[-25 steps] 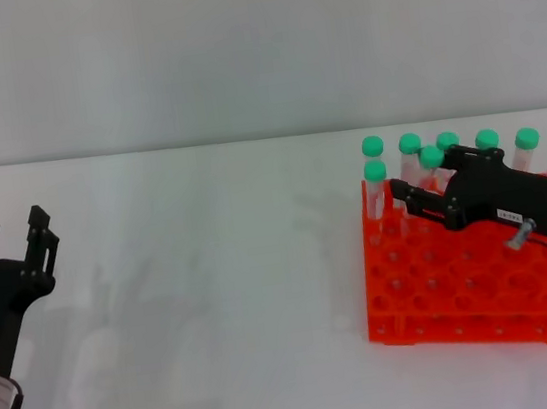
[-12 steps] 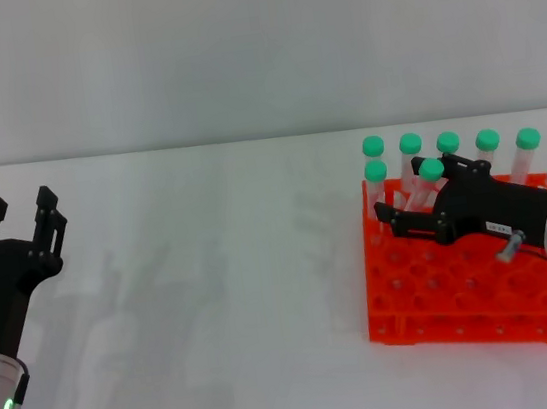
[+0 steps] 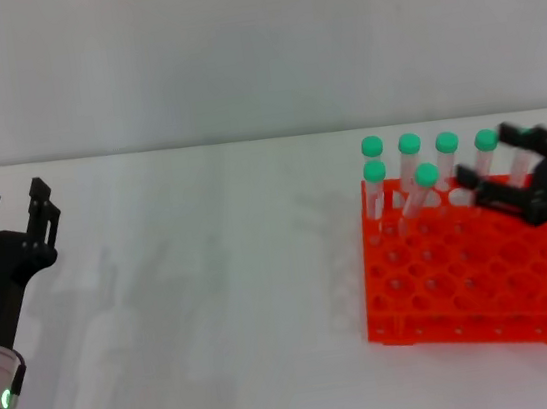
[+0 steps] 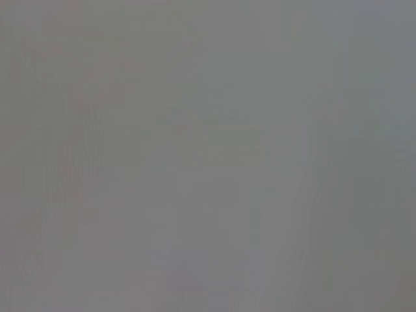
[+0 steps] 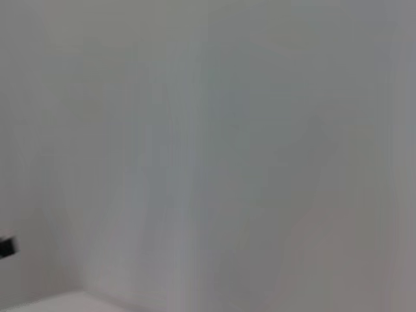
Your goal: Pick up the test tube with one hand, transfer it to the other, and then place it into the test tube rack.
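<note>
The test tube (image 3: 419, 193), clear with a green cap, stands slightly tilted in a second-row hole of the orange test tube rack (image 3: 466, 285) on the right of the white table. My right gripper (image 3: 487, 158), black and angular, is open and empty, just right of the tube and apart from it, over the rack's back right part. My left gripper (image 3: 12, 196), black on a white banded arm with a green light, is open and empty at the far left, fingers pointing away. Neither wrist view shows the tube or the rack.
Several other green-capped tubes (image 3: 409, 151) stand in the rack's back row, and one (image 3: 376, 179) at the left of the second row. The right gripper partly hides the back-row tubes on the right. The white table (image 3: 216, 303) lies between the left gripper and the rack.
The right gripper let go of the tube in the rack, opened, and drew back to the right and up. The tube stays in its hole. The left gripper barely shifted.
</note>
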{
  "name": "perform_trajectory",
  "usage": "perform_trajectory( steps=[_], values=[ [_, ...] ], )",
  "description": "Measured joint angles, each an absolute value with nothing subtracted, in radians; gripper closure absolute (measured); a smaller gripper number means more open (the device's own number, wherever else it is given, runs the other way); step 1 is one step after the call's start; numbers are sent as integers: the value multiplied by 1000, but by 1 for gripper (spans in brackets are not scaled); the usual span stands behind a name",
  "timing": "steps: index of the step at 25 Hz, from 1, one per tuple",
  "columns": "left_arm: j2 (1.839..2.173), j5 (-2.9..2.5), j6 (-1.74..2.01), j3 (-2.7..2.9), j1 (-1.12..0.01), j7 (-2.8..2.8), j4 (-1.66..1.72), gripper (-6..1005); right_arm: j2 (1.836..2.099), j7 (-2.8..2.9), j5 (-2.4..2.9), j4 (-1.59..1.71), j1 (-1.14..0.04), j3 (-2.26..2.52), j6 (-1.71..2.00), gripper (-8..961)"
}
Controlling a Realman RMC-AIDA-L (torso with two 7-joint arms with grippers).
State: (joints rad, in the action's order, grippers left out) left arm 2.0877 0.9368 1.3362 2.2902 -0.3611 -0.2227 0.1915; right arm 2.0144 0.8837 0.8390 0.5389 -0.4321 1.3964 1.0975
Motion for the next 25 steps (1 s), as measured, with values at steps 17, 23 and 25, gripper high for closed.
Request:
perform_trajectory(
  steps=[17, 23, 25],
  values=[
    [2093, 953, 1251, 2297, -422, -231, 201, 388, 2028, 336, 340, 185, -385, 1218, 1217, 91],
    [2089, 961, 1176, 2293, -452, -275, 202, 296, 2022, 348, 301, 159, -399, 1209, 1145, 86],
    [2087, 965, 1135, 2292, -471, -293, 200, 260, 2021, 348, 292, 159, -401, 1208, 1138, 85]
  ],
)
